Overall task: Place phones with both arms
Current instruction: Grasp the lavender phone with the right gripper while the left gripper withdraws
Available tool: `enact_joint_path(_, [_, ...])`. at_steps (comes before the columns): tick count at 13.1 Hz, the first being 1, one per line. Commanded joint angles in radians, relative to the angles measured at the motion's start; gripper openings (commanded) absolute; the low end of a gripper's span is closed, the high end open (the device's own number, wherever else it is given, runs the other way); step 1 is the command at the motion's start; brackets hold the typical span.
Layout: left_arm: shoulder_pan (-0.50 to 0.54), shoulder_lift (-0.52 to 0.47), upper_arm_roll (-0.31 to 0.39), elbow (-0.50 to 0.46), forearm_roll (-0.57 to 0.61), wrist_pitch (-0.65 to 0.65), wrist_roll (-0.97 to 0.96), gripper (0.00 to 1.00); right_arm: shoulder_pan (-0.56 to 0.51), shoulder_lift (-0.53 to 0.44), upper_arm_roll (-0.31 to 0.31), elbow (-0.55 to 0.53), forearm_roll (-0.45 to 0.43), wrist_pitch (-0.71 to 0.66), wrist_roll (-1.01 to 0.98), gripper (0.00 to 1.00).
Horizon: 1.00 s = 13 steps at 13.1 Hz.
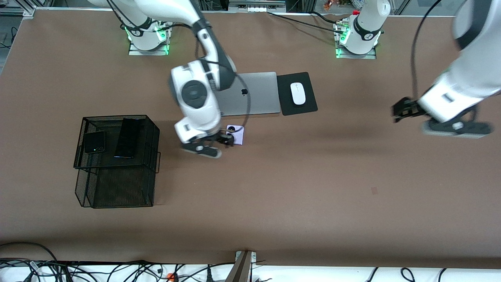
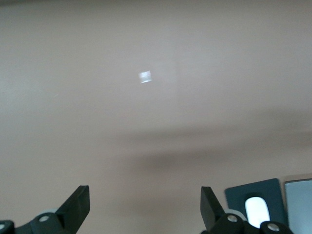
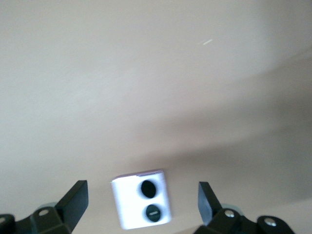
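The lavender-white phone (image 1: 237, 135) with two black camera rings lies flat on the table, just nearer the front camera than the silver laptop. My right gripper (image 1: 227, 140) is moving well above it, open; in the right wrist view the phone (image 3: 141, 204) sits between the spread fingers of the right gripper (image 3: 141, 191), not gripped. The small black flip phone (image 1: 94, 141) and the long black slab (image 1: 128, 138) lie in the top of the black wire basket (image 1: 150, 135). My left gripper (image 1: 399, 110) is open and empty above bare table at the left arm's end, as the left wrist view (image 2: 144, 195) shows.
The closed silver laptop (image 1: 256, 94) lies beside a black mouse pad (image 1: 307, 78) with a white mouse (image 1: 298, 93). The pad (image 2: 243, 194) and mouse (image 2: 257, 209) also show in the left wrist view. Cables lie along the table's front edge.
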Motion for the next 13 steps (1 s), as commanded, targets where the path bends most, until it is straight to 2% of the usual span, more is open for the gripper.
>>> enact_joint_path(1, [-0.033,-0.155,0.088,-0.142,-0.036,0.04,0.018,1.0,-0.009,0.061,0.06,0.067,0.012,0.055,0.079,1.0])
enact_joint_path(5, [-0.037,-0.146,0.105,-0.152,-0.05,0.042,0.074,1.0,0.008,0.088,0.065,0.006,0.013,0.104,0.129,1.0])
enact_joint_path(7, [-0.035,-0.131,0.153,-0.149,-0.134,0.043,0.098,1.0,0.035,0.087,0.065,-0.081,0.013,0.176,0.152,1.0])
enact_joint_path(11, [-0.038,-0.129,0.059,-0.13,-0.023,0.034,0.086,1.0,0.074,0.087,0.067,-0.175,0.015,0.264,0.153,1.0])
enact_joint_path(13, [-0.035,-0.128,0.047,-0.126,-0.009,0.034,0.086,1.0,0.075,0.085,0.065,-0.195,0.013,0.279,0.153,1.0])
